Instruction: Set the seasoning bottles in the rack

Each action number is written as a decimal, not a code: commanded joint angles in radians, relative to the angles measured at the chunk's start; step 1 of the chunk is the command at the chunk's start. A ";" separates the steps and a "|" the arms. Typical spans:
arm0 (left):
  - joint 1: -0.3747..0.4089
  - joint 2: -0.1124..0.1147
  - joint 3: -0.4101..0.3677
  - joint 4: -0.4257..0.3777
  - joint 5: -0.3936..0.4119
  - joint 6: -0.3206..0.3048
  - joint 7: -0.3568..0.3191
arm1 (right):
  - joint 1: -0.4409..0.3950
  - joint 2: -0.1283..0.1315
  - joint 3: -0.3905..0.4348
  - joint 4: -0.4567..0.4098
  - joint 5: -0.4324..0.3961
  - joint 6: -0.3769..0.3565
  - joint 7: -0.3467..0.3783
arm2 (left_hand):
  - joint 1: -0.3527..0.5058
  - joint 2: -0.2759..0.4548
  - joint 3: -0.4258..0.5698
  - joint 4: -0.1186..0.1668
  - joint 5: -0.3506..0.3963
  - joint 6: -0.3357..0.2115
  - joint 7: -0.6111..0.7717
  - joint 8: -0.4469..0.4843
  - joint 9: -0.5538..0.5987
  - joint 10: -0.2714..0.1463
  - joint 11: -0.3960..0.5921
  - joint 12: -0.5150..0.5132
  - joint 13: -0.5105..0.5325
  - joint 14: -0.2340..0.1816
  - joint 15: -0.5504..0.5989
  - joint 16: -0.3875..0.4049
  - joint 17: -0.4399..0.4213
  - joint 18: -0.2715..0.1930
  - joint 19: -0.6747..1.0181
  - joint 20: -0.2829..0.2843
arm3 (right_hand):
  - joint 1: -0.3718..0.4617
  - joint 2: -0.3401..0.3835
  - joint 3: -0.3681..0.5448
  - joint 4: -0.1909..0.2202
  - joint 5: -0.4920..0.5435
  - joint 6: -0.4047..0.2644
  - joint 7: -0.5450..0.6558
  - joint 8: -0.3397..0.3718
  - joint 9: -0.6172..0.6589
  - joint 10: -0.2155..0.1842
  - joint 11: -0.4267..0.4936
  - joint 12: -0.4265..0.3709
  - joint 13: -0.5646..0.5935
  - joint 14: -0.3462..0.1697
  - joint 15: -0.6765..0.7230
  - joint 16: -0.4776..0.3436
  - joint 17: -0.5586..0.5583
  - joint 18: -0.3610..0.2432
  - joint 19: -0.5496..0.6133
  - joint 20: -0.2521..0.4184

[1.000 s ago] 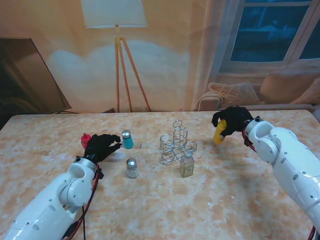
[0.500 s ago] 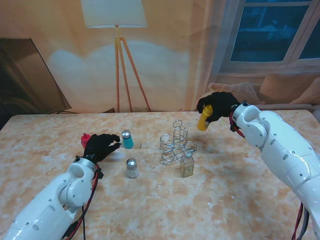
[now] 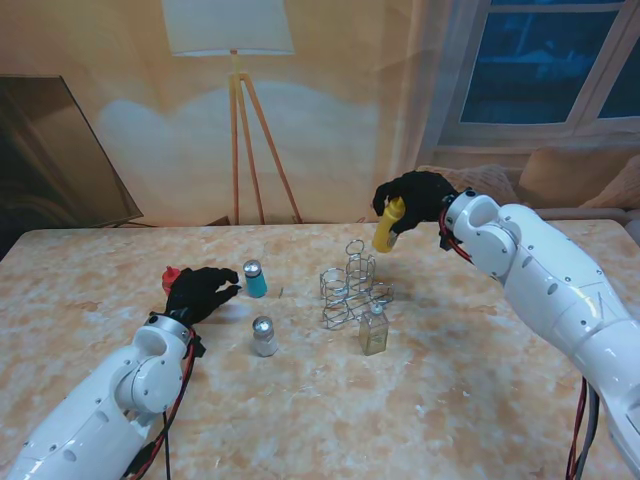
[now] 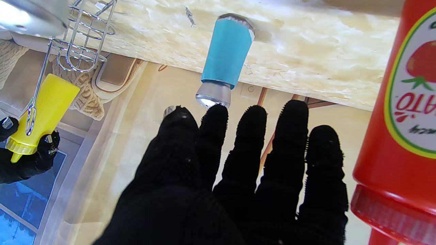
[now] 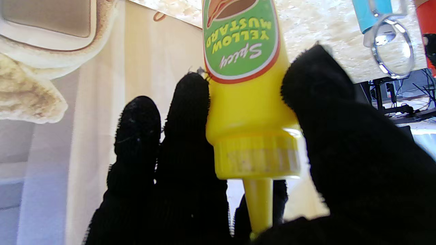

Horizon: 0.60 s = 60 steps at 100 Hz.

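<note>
right hand (image 3: pixel 412 195) clamped on mustard bottle (image 3: pixel 387 225), aloft just beyond rack (image 3: pixel 352 285) | left hand (image 3: pixel 200 290) empty, fingers spread, by teal shaker (image 3: pixel 255 279) | bottle likely light, slick, squeezable plastic: hold shoulder below cap

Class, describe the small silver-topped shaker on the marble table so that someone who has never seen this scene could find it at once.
Start at the wire rack in the middle of the marble table, then look to its left and a little nearer to me. There stands the silver-topped shaker, alone on bare table. Unlike the teal shaker farther from me, its body is pale, and unlike the square glass bottle beside the rack, it is round with a domed metal cap.
</note>
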<state>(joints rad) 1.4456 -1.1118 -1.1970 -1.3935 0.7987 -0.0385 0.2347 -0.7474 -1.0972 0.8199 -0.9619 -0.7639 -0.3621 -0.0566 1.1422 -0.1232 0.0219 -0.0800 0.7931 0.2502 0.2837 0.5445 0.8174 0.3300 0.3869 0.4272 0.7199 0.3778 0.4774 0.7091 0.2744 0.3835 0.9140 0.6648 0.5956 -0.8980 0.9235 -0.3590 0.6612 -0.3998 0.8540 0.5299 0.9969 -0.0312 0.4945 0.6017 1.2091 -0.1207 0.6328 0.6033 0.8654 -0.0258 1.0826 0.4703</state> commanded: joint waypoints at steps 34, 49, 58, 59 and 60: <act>0.006 -0.003 -0.006 -0.002 0.000 -0.006 -0.007 | 0.055 -0.033 -0.075 0.039 0.052 -0.041 0.021 | 0.041 0.043 -0.020 0.029 -0.022 -0.004 0.006 0.011 -0.024 -0.001 0.008 0.009 -0.011 0.012 0.014 0.023 -0.015 0.020 0.006 0.027 | 0.161 0.064 0.150 0.033 0.087 -0.037 0.188 0.016 0.121 -0.151 0.114 0.060 0.051 -0.154 0.045 0.026 0.018 -0.015 0.014 0.029; 0.006 -0.003 -0.005 -0.001 -0.002 -0.006 -0.008 | 0.069 -0.039 -0.102 0.054 0.063 -0.052 0.026 | 0.040 0.043 -0.020 0.029 -0.021 -0.003 0.006 0.011 -0.024 -0.002 0.008 0.009 -0.012 0.011 0.014 0.023 -0.015 0.019 0.007 0.027 | 0.158 0.065 0.152 0.032 0.085 -0.040 0.188 0.014 0.120 -0.152 0.112 0.058 0.050 -0.157 0.044 0.026 0.018 -0.017 0.012 0.029; 0.006 -0.003 -0.006 -0.001 -0.002 -0.007 -0.008 | 0.073 -0.042 -0.112 0.059 0.071 -0.057 0.025 | 0.041 0.043 -0.020 0.029 -0.022 -0.003 0.006 0.010 -0.025 -0.001 0.007 0.009 -0.013 0.012 0.013 0.023 -0.016 0.020 0.006 0.027 | 0.158 0.065 0.152 0.032 0.085 -0.040 0.189 0.013 0.122 -0.154 0.111 0.057 0.052 -0.156 0.044 0.026 0.017 -0.017 0.012 0.029; 0.006 -0.003 -0.006 -0.001 -0.002 -0.007 -0.008 | 0.074 -0.043 -0.113 0.060 0.072 -0.057 0.025 | 0.041 0.044 -0.020 0.029 -0.022 -0.004 0.006 0.010 -0.025 -0.002 0.007 0.009 -0.013 0.011 0.013 0.023 -0.015 0.020 0.006 0.027 | 0.158 0.064 0.152 0.032 0.085 -0.040 0.189 0.013 0.122 -0.153 0.111 0.057 0.051 -0.156 0.044 0.026 0.017 -0.017 0.012 0.029; 0.006 -0.003 -0.006 -0.001 -0.002 -0.007 -0.007 | 0.074 -0.043 -0.114 0.060 0.072 -0.058 0.025 | 0.040 0.043 -0.020 0.029 -0.023 -0.005 0.006 0.010 -0.025 -0.002 0.007 0.009 -0.012 0.011 0.014 0.023 -0.015 0.020 0.006 0.027 | 0.157 0.064 0.152 0.032 0.085 -0.040 0.189 0.013 0.122 -0.153 0.111 0.057 0.052 -0.156 0.044 0.026 0.018 -0.017 0.012 0.030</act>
<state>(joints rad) 1.4483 -1.1121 -1.2015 -1.3929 0.7980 -0.0430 0.2395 -0.6727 -1.1273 0.7115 -0.9011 -0.6941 -0.4120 -0.0458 1.1423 -0.1231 0.0219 -0.0800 0.7931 0.2501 0.2837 0.5445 0.8174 0.3300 0.3869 0.4272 0.7199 0.3778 0.4774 0.7091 0.2743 0.3836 0.9140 0.6652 0.5956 -0.8980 0.9235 -0.3590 0.6618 -0.4043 0.8562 0.5247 0.9968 -0.0312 0.4945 0.6018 1.2102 -0.1207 0.6330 0.6033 0.8663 -0.0256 1.0826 0.4798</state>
